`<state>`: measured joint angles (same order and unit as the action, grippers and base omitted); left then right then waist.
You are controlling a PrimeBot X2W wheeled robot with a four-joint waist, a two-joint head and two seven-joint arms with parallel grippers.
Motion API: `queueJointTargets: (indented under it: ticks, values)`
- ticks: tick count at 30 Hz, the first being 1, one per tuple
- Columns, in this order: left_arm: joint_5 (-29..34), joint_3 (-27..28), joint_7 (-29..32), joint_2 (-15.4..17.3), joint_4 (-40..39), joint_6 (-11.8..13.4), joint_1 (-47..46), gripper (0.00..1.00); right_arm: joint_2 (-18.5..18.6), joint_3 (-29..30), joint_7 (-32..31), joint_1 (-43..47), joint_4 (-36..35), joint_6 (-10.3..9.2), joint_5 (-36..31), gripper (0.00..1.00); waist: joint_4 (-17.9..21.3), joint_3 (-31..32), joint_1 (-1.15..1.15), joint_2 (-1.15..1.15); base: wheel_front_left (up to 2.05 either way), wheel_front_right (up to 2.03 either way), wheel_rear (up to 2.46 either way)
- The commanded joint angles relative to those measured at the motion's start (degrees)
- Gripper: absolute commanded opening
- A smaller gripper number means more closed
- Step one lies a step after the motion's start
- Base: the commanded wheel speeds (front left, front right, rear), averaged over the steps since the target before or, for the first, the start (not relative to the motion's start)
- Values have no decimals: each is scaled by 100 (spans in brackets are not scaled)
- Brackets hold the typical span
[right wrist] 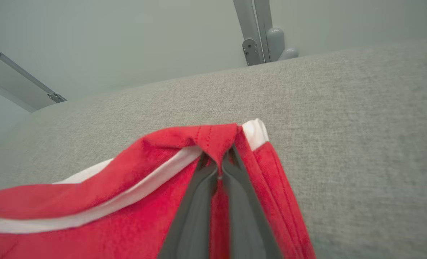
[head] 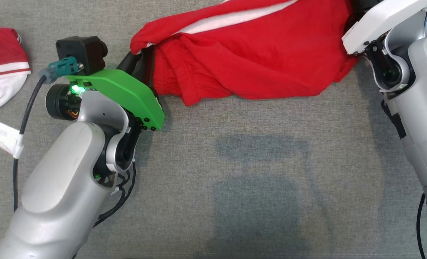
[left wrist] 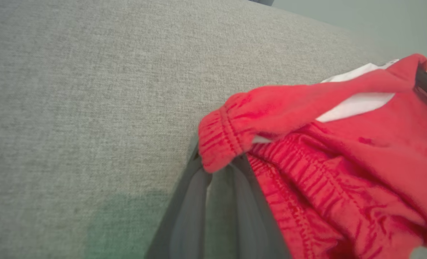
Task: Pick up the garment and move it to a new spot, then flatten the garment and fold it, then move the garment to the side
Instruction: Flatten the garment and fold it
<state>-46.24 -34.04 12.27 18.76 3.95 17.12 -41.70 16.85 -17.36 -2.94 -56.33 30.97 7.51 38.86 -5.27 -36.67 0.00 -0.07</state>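
The garment (head: 249, 57) is a pair of red shorts with a white side stripe, stretched across the top of the head view between both arms. My left gripper (head: 141, 54) is shut on its elastic waistband corner (left wrist: 222, 142), its dark fingers (left wrist: 199, 201) pinching the cloth. My right gripper (right wrist: 219, 165) is shut on the opposite end, where a red hem with white trim (right wrist: 255, 133) folds over the fingertips. The cloth hangs slack between the two grips, its lower edge resting on the grey fabric surface (head: 235, 162).
Another red and white garment (head: 1, 68) lies at the left edge of the head view. A black cable (head: 26, 115) runs along my left arm. A grey metal stand (right wrist: 260, 32) rises beyond the surface's far edge.
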Motion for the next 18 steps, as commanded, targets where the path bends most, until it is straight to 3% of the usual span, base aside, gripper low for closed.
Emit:
queueJointTargets:
  ticks: [1, 3, 4, 5, 6, 11, 15, 18]
  values:
    - [32, 2, -44, -22, 65, -22, -76, 0, -17, 12, 60, -64, 139, -4, -28, 0, -10, 17, 0, 7, 0, 0, 0]
    - [41, -9, -73, -27, 166, -34, -68, 0, -37, -14, 121, -114, 340, -5, -91, 0, 2, 58, 0, 7, 0, 0, 0]
    - [21, 4, -111, -48, 197, -41, -31, 13, -39, -45, 154, -120, 417, -5, -120, 20, 11, 88, 0, 7, 0, 0, 0]
    - [-3, 10, -144, -61, 218, -47, 26, 42, -35, -112, 152, -111, 448, -5, -147, 85, 22, 125, 0, 7, 0, 0, 0]
    - [3, 0, -189, -54, 224, -58, 91, 100, -6, -178, 109, -85, 481, -5, -175, 100, 36, 168, 0, 7, 0, 0, 0]
    - [78, -63, -435, 89, -61, -106, 497, 100, 315, -646, -33, 107, 107, -4, -302, 100, 145, 421, 0, 7, 0, 0, 0]
    - [327, -60, -708, 417, -518, 131, 1018, 100, 747, -908, -404, 303, -419, -5, -207, 100, 257, 579, 0, 7, 0, 0, 0]
    - [451, -45, -846, 531, -802, 284, 1270, 100, 869, -932, -621, 387, -610, -4, -173, 100, 271, 608, 0, 7, 0, 0, 0]
